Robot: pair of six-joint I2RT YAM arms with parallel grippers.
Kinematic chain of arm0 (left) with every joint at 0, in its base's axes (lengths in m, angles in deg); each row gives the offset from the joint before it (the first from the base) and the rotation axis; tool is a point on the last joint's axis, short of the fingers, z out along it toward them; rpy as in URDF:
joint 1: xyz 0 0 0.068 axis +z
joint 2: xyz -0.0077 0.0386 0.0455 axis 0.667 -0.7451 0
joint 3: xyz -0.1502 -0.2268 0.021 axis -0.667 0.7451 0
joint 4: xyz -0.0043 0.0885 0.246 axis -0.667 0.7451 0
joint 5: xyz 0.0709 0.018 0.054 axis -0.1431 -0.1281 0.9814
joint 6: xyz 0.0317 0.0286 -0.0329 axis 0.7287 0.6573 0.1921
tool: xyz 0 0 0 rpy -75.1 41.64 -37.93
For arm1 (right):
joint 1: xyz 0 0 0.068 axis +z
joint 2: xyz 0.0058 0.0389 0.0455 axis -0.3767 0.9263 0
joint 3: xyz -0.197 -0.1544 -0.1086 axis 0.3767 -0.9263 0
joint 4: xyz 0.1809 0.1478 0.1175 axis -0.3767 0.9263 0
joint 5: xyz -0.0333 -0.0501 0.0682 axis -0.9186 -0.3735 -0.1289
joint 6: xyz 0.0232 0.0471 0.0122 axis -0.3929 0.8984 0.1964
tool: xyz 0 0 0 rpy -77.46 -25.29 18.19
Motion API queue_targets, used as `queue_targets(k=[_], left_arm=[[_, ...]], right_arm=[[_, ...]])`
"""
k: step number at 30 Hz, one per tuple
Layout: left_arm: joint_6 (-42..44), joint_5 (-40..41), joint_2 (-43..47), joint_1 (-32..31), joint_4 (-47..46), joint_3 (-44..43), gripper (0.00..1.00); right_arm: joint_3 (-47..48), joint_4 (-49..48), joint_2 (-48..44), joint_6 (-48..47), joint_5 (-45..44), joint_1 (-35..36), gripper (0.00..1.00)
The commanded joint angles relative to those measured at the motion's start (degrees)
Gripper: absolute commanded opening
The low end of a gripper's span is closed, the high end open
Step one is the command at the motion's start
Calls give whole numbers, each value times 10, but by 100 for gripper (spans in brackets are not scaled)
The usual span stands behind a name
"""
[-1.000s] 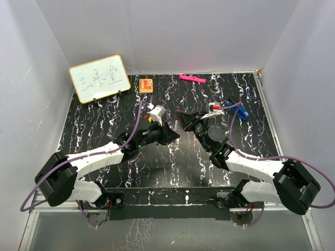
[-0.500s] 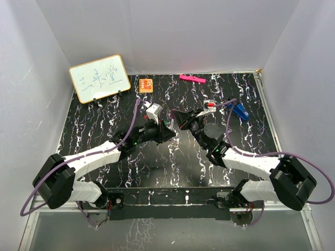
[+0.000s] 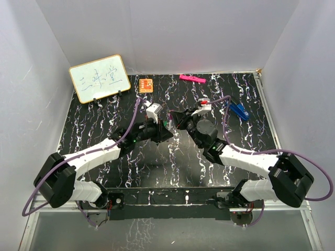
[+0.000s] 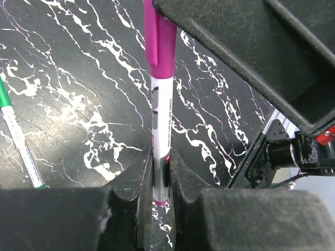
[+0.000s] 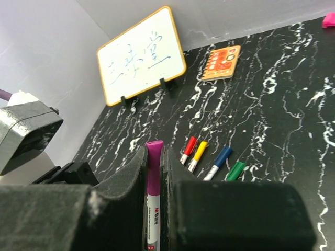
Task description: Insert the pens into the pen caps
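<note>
One white-barrelled marker pen (image 4: 161,115) held in mid-air at both ends
Left gripper (image 4: 159,164) pinches its tail, right gripper (image 5: 153,157) its purple plastic cap (image 5: 153,172); barrel print starts "M"; wood-framed whiteboard (image 5: 141,55) bears blue handwriting

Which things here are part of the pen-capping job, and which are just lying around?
For the job: purple pen, gripped by left gripper and right gripper; red pen, yellow pen, blue pen, green pen.
Just lying about: whiteboard, orange notebook, pink bar, blue clip.
</note>
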Motion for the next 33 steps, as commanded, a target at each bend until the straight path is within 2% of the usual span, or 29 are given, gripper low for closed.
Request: queue_targets(k=[1,4,8,11,16,20,28,33], left_arm=[[19,22,-13,23,1,-54,0],[13,31,-29,23,46,-50,0],[8,51,-59,23,90,-59,0],[22,74,-101,23,144,-98,0],[35,70,-171,22,188,-160,0],[36,70,-213,19,228,-202,0],[46,61,-306,17,361,-310,0],[44,63,-349,17,397,-345,1]], right_arm=[[41,122,3,-45,-52,26,7],[71,140,-16,-74,-130,22,14],[83,146,-48,-109,-182,17,37],[90,181,-62,-117,-213,14,56],[81,221,-84,-109,-248,12,75],[68,231,-96,-101,-258,11,79],[61,233,-95,-91,-253,10,80],[60,236,-82,-88,-250,9,81]])
